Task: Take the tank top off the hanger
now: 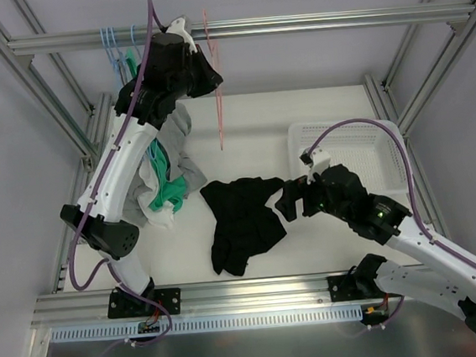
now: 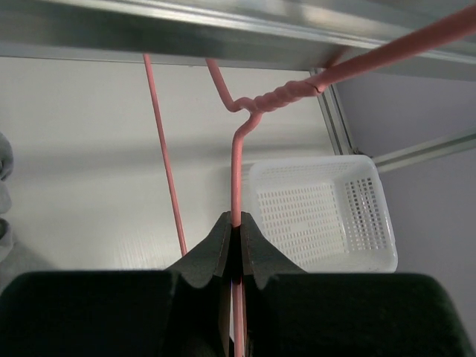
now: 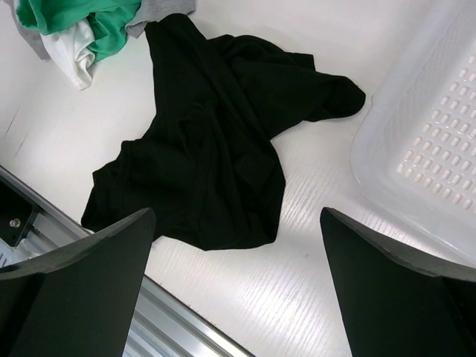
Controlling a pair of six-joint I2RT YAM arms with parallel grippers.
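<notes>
Plain black tank top [image 1: 242, 220], pink wire hanger [image 2: 236, 171], white basket [image 1: 334, 123] patterned with a grid of small holes, bright green garment [image 1: 165, 194] among grey and white cloth [image 1: 146, 187], pale blue hangers [image 1: 111, 47], purple cables [image 1: 152, 18], silver frame rail [image 1: 333, 22], white table [image 1: 312, 247]

Left claw [image 2: 235, 224] raised (pinched tight), right claw [image 3: 236, 223] gaping

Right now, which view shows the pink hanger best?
Left wrist: the hanger is close up, its twisted neck clear, the left fingers shut on its wire. The top view shows only a thin pink line below the rail; the right wrist shows none.
</notes>
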